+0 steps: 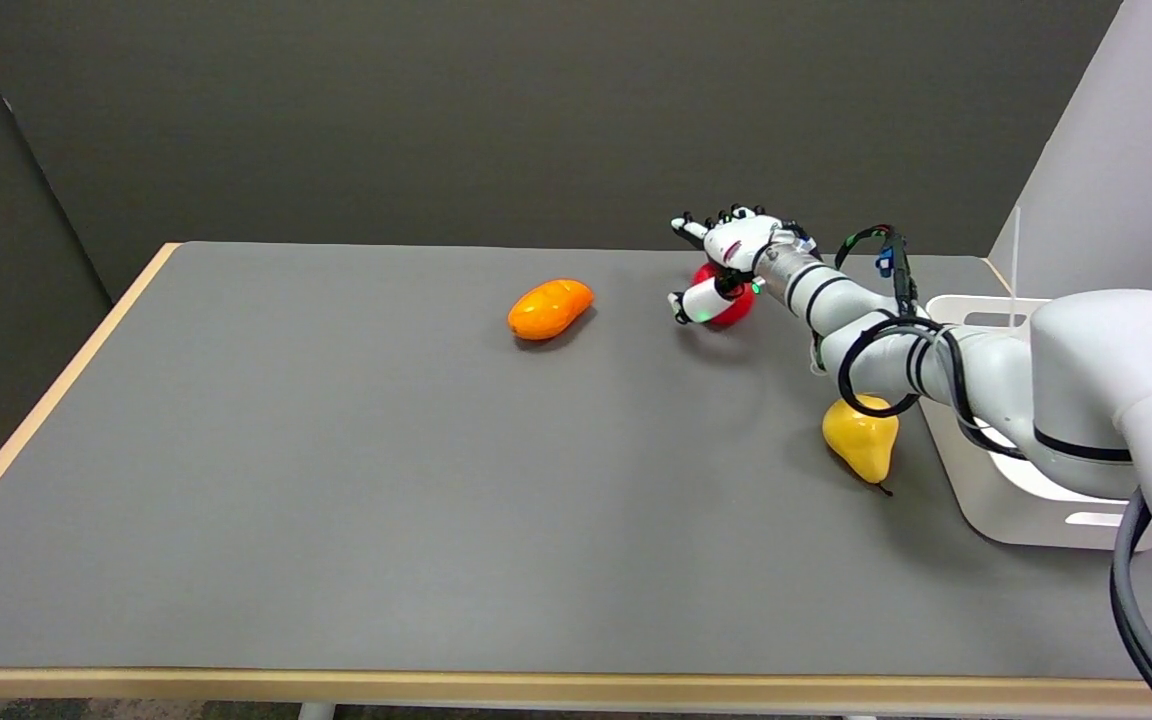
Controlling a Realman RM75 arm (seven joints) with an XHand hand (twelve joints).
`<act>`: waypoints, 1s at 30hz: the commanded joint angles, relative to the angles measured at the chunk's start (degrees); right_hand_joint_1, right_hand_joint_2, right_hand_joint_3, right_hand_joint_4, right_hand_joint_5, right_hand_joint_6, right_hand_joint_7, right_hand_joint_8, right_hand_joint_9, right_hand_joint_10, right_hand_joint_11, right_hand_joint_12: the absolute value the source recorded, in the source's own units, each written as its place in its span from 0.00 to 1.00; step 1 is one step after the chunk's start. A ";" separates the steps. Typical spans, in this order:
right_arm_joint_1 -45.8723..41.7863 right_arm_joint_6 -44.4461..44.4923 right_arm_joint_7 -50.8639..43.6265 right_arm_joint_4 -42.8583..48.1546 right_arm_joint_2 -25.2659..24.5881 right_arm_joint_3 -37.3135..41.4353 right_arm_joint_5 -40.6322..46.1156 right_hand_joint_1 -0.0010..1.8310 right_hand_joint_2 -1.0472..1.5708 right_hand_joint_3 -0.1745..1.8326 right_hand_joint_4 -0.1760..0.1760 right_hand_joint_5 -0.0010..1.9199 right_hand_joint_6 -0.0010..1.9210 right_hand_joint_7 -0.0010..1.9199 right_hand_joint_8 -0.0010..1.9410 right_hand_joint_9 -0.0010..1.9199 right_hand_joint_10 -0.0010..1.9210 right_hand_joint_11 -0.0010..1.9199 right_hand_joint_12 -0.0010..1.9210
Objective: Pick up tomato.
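Right hand (pixel 726 262) over tomato (pixel 733 308), fingers spread, thumb at its front; grasp not closed, tomato on table (pixel 336 480)

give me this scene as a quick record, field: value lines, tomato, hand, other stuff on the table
target: red tomato, far right part of the table, largely hidden by the hand
right hand: over the tomato, fingers spread above it, thumb low at its left side
grasp: not visibly closed; contact cannot be told
tomato lifted: no sign of it
other fruit: orange mango left of the tomato, apart from it; yellow pear nearer the camera, partly under the arm
tray: white tray at the table's right edge
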 commanded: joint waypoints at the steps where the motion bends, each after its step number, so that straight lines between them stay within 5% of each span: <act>1: -1.53 -0.68 0.48 -0.72 1.88 0.03 -2.14 0.15 0.64 0.56 0.72 0.00 0.04 0.14 0.16 0.09 0.28 0.00 0.53; 7: -2.19 -0.68 0.46 -1.14 2.92 -0.33 -2.14 0.14 0.63 0.60 0.73 0.00 0.07 0.12 0.20 0.10 0.31 0.03 0.49; 17: -3.09 0.00 0.56 -3.07 4.76 0.01 -2.14 0.18 0.64 0.58 0.74 0.00 0.10 0.13 0.18 0.14 0.33 0.09 0.60; 20: -3.09 0.86 0.21 -3.76 5.10 -0.25 -2.14 0.31 0.66 0.60 0.78 0.04 0.13 0.15 0.21 0.17 0.38 0.16 0.66; 23: -3.17 2.03 0.56 -4.23 5.48 -0.26 -2.14 0.49 0.68 0.60 0.82 0.08 0.25 0.19 0.25 0.23 0.46 0.24 0.76; 28: -3.62 4.02 0.56 -4.80 6.05 0.11 -1.75 0.59 0.72 0.55 0.90 0.14 0.55 0.28 0.38 0.32 0.56 0.35 0.77; 29: -3.71 4.74 0.56 -5.01 6.27 0.15 -1.74 0.60 0.75 0.49 0.81 0.15 0.62 0.29 0.43 0.33 0.60 0.36 0.77; 30: -3.79 5.31 0.63 -5.07 6.32 0.22 -1.67 0.66 0.81 0.33 0.42 0.18 0.78 0.31 0.59 0.36 0.70 0.37 0.78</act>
